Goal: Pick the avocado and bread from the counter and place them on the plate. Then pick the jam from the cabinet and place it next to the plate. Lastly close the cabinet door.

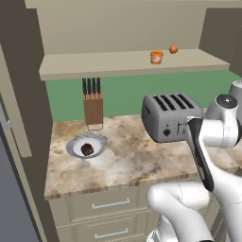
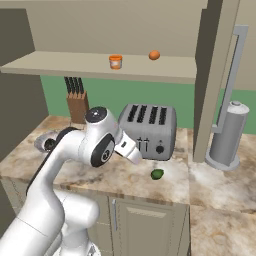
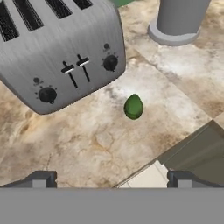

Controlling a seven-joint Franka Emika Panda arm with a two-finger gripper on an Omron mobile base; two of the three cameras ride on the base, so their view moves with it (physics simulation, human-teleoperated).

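Lying avocado (image 3: 133, 106), tip toward toaster (image 3: 57, 48)

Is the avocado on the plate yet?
No, the avocado lies on the counter before the toaster; the plate holds the bread.

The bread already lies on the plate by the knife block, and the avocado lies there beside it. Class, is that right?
Not quite. The bread lies on the plate by the knife block, but the avocado still lies on the counter in front of the toaster, as the right base view shows.
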